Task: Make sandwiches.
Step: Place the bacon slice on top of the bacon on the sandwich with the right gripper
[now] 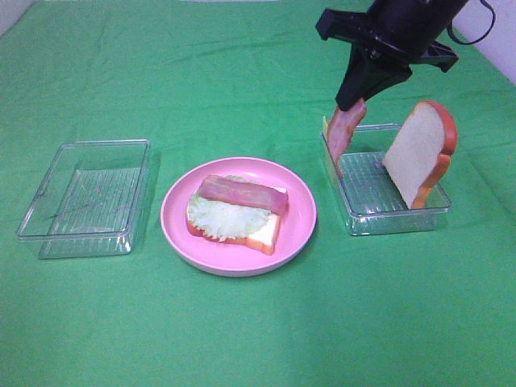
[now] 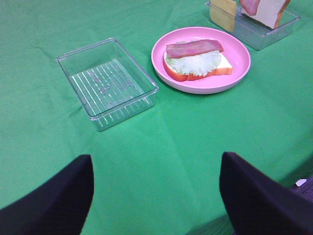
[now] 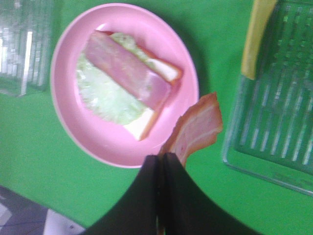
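Observation:
A half-built sandwich (image 1: 235, 214) lies on the round pink plate (image 1: 300, 218): a bread slice, pale green lettuce (image 1: 218, 218) and one bacon strip (image 1: 242, 193) on top. It also shows in the left wrist view (image 2: 198, 61) and the right wrist view (image 3: 127, 81). My right gripper (image 1: 355, 101) is shut on a second bacon strip (image 1: 344, 133), which hangs over the left end of the right tray (image 1: 403, 218); the right wrist view shows it too (image 3: 195, 129). A bread slice (image 1: 419, 153) leans upright in that tray. Yellow cheese (image 3: 257, 36) stands at the tray's edge. My left gripper (image 2: 156, 196) is open, high over the cloth.
An empty clear tray (image 1: 85, 197) stands left of the plate on the green cloth; it also shows in the left wrist view (image 2: 107, 83). The cloth's edge shows in the right wrist view (image 3: 29, 210).

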Controlling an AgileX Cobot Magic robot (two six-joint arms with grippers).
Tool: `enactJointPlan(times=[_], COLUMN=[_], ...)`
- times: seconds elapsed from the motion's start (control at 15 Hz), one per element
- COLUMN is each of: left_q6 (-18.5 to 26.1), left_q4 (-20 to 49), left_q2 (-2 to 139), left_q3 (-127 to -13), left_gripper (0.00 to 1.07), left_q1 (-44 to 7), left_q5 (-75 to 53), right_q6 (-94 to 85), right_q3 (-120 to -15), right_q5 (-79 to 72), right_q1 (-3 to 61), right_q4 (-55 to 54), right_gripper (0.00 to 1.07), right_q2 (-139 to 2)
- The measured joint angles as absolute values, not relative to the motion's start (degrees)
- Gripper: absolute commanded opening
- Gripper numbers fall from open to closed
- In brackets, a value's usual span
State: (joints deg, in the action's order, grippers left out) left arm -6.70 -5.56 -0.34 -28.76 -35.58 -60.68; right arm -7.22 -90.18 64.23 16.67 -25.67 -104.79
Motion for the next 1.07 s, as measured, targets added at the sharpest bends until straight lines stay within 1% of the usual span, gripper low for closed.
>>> enactJointPlan(times=[0.27, 0.33, 0.67, 0.93, 1.07], left_q6=[-6.7, -6.7, -6.7, -6.7, -6.7], left_q4=[-5.6, -5.6, -5.6, -5.6, -5.6], left_q2=[-0.3, -0.3, -0.3, -0.3, -0.3], left_q3=[-28.8, -28.8, -28.8, -28.8, -28.8], left_gripper=[0.69, 0.69, 0.69, 0.69, 0.69], left_q1=[-35.6, -35.6, -35.6, -35.6, -35.6], left_q5=[-60.7, -60.7, -60.7, -60.7, -60.7], right_q6=[-12.7, -14.3, -15.4, -16.6, -18.0], right_q3=[-90.2, -90.2, -90.2, -90.2, -90.2], right_q5=[67.7, 67.2, 57.0, 50.0, 47.2], right_q1=[17.0, 18.3, 27.3, 28.6, 28.6], right_q4=[-39.6, -42.4, -47.3, -56.1, -57.8], right_gripper=[0.00, 0.00, 0.00, 0.00, 0.00], right_q2=[-103.0, -103.1, -109.3, -115.2, -120.0])
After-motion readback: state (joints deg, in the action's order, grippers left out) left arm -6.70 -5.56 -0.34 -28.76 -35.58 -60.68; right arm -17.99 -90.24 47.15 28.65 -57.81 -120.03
